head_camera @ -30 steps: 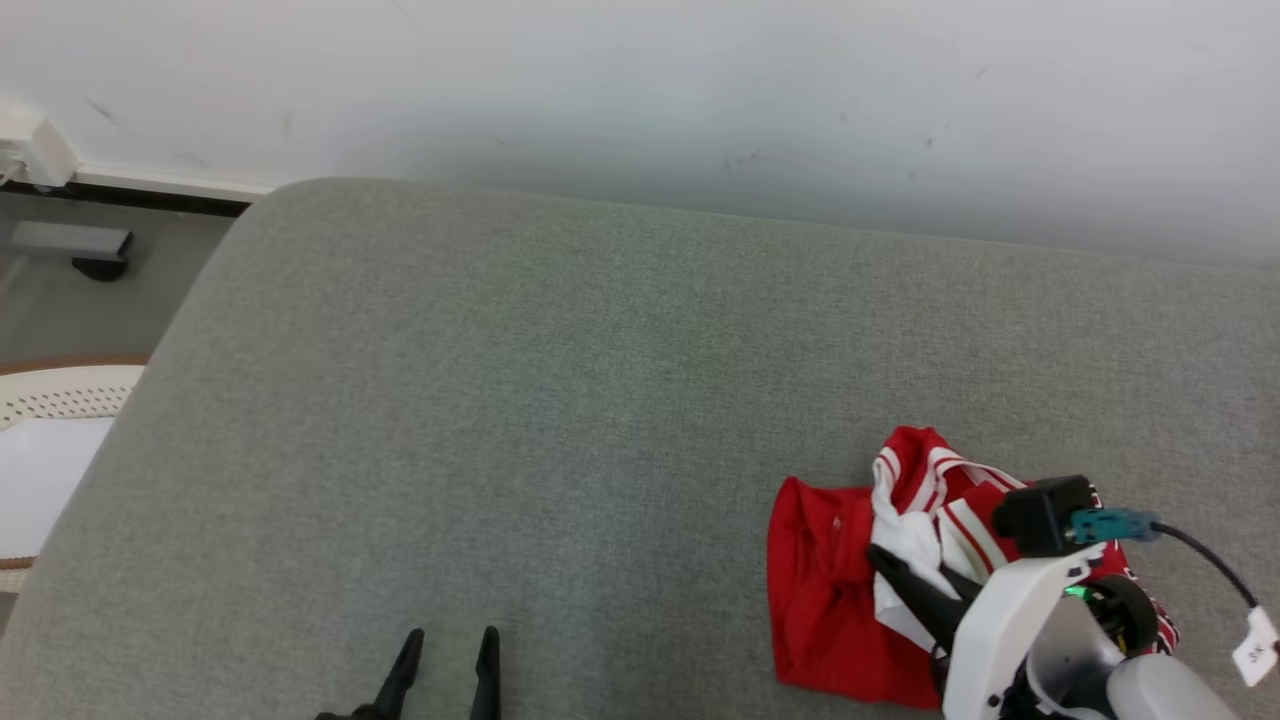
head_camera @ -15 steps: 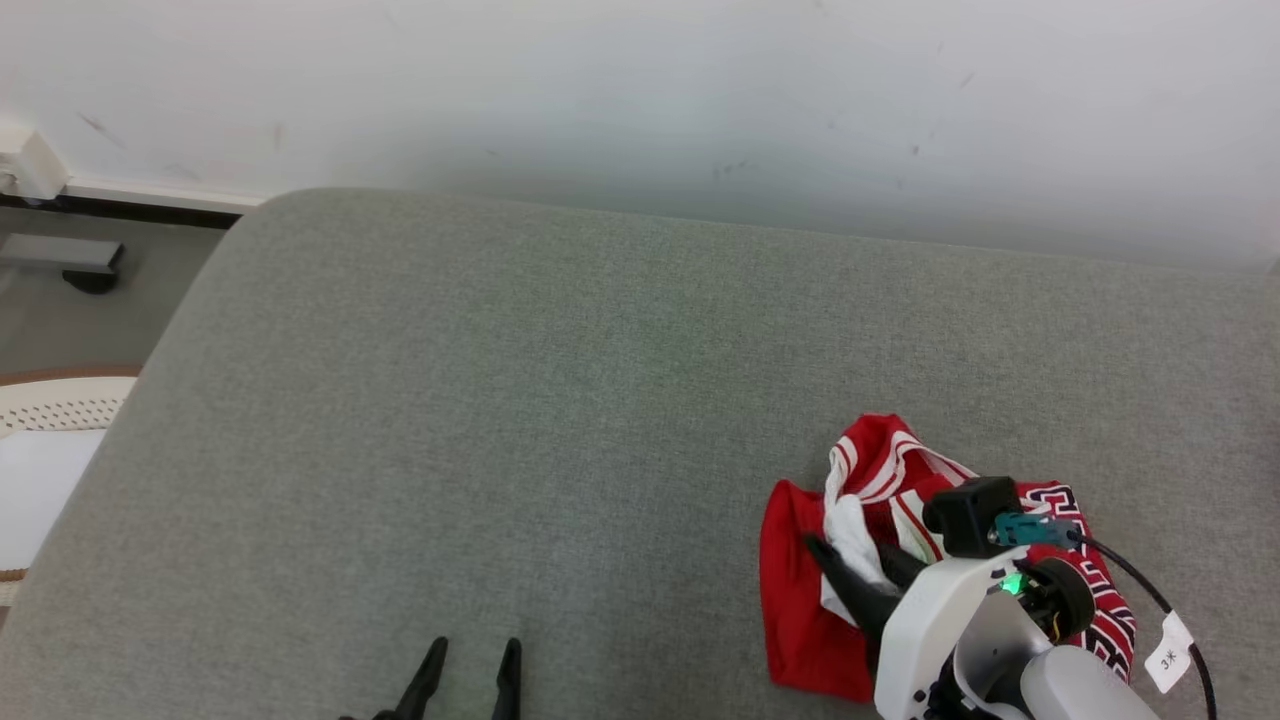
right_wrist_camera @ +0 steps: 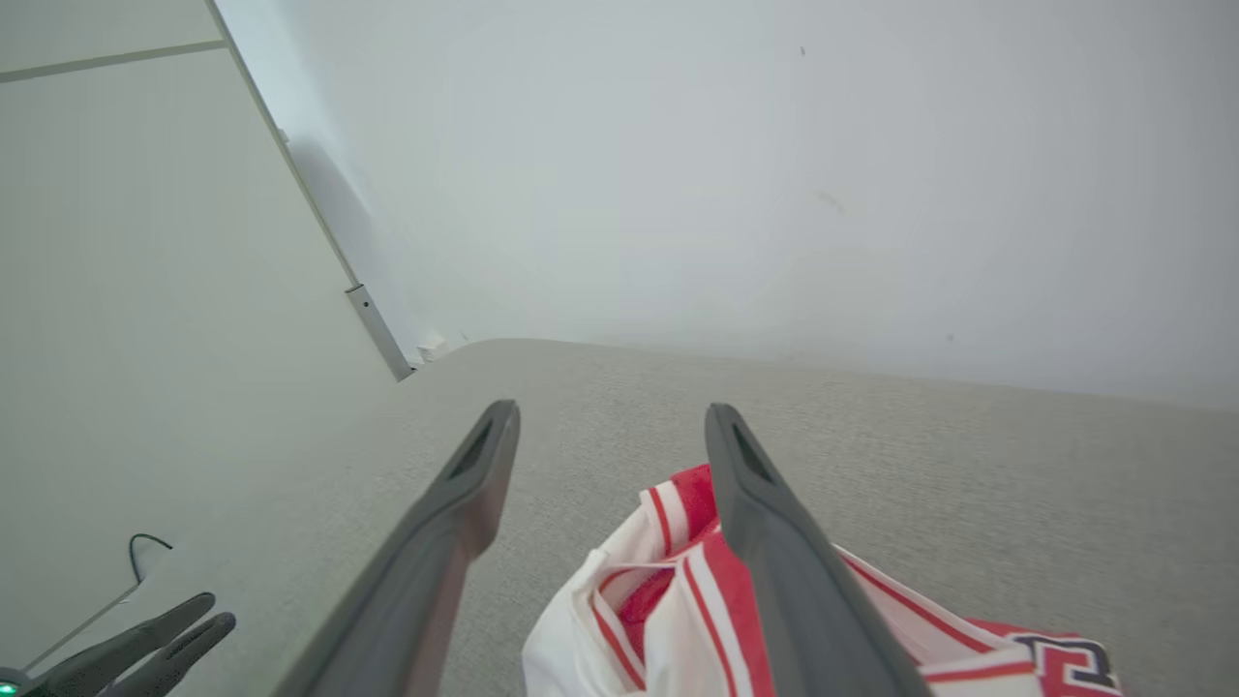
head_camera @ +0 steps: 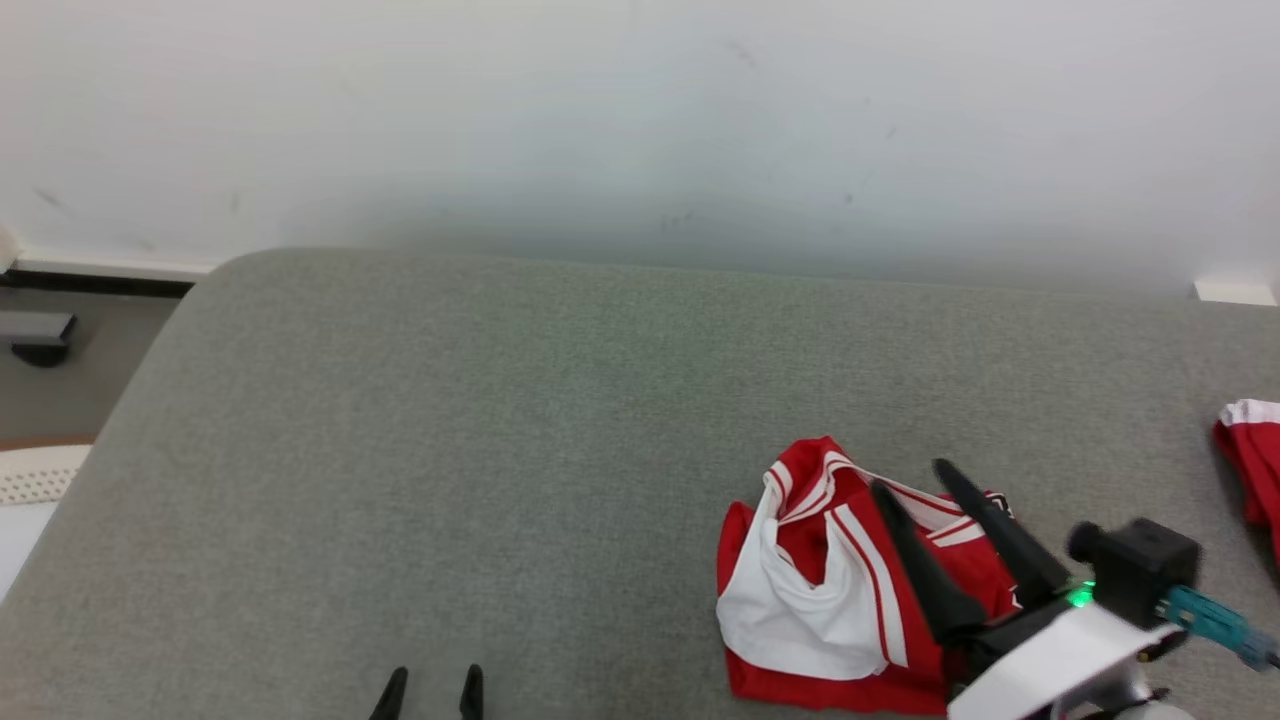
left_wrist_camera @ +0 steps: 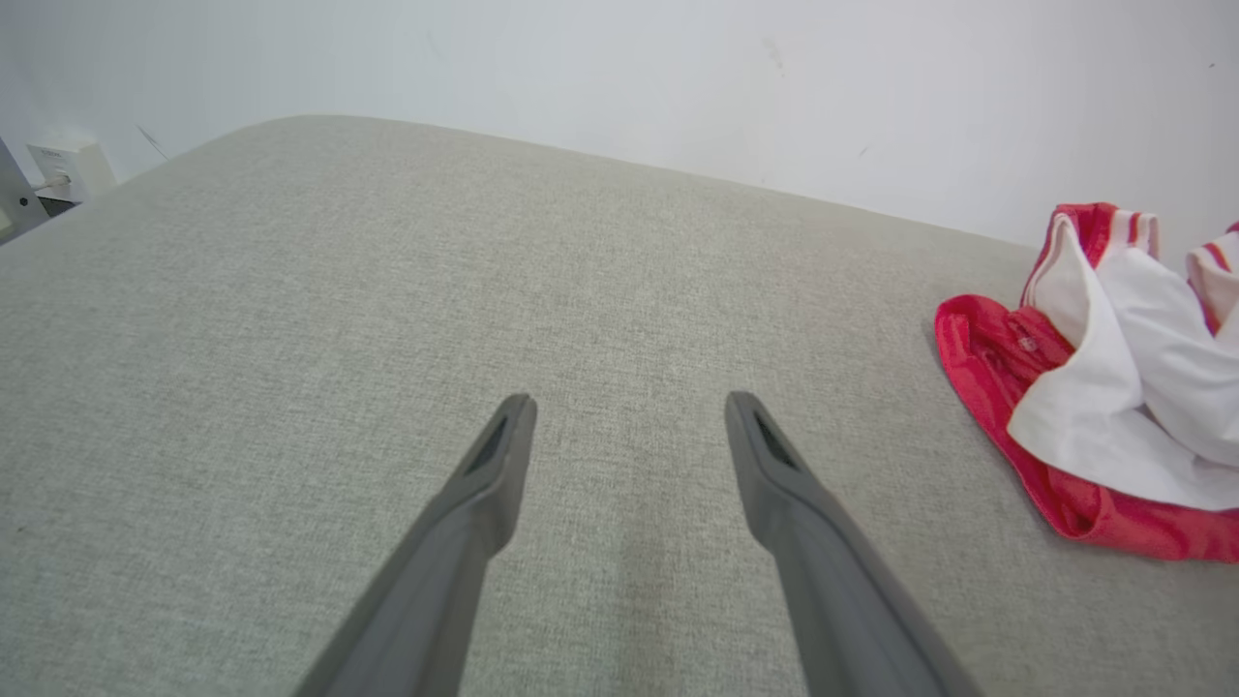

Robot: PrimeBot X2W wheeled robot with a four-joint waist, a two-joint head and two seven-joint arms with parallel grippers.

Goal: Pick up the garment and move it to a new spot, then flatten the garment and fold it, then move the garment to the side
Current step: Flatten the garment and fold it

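The garment (head_camera: 830,590), red with white stripes and a white lining, lies crumpled on the grey cushioned surface (head_camera: 500,450) at the lower right. My right gripper (head_camera: 910,476) stands open just above its right part, fingers apart with nothing between them. The right wrist view shows the same: the right gripper (right_wrist_camera: 612,411) is open and the garment (right_wrist_camera: 668,600) lies beneath its right finger. My left gripper (head_camera: 433,678) is open at the bottom edge, well left of the garment. In the left wrist view the left gripper (left_wrist_camera: 629,402) hovers over bare cushion, with the garment (left_wrist_camera: 1094,407) far right.
A second red and white cloth (head_camera: 1250,465) lies at the right edge of the cushion. A white wall (head_camera: 640,120) runs behind the cushion. The floor and a pale perforated object (head_camera: 35,475) lie beyond the cushion's rounded left edge.
My right gripper has opened and let go of the garment, and its fingers have lifted off it. The garment now lies looser with more white lining showing. The head camera has shifted.
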